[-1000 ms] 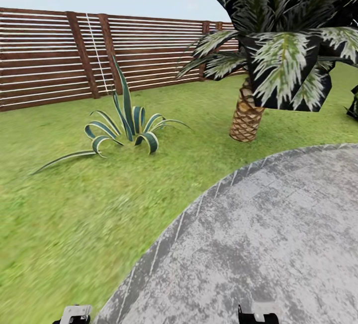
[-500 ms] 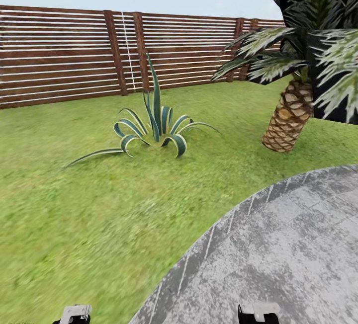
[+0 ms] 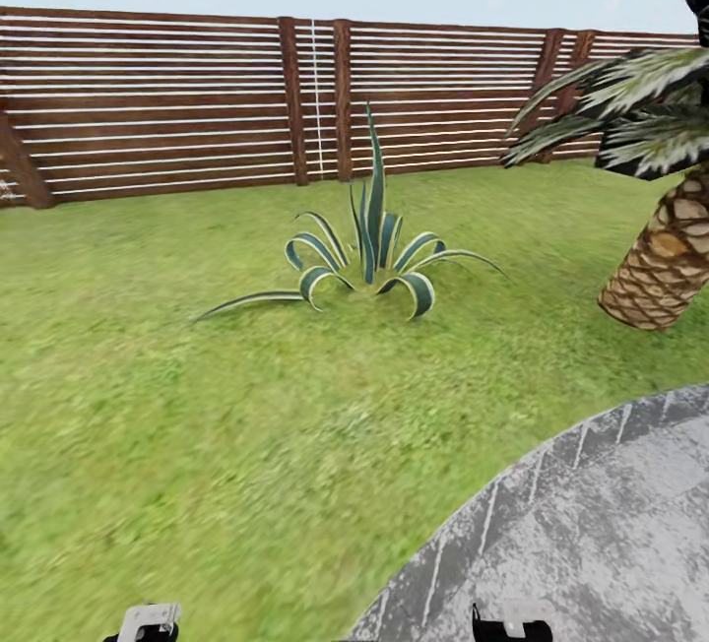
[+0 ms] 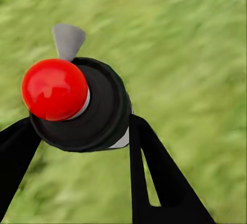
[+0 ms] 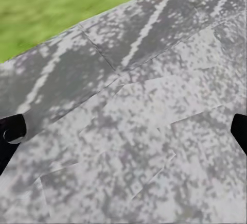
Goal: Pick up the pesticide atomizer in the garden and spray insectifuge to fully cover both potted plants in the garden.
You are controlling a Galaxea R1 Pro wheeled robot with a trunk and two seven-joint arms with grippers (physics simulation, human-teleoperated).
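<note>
The left tool (image 4: 85,131) is pinching the pesticide atomizer (image 4: 77,105), red cap towards the camera, carried above the lawn (image 3: 197,445), likely ready for spraying. The right tool (image 5: 123,131) is hanging spread and empty over the stone patio (image 5: 144,105). No potted plant is appearing ahead.

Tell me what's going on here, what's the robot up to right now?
The robot is out in the garden. Its left gripper is shut on the pesticide atomizer, seen from above with its red cap, held over the lawn. The right gripper is open and empty above the stone patio. Ahead stand a spiky striped-leaf plant, a palm trunk and the slatted wooden fence.
</note>
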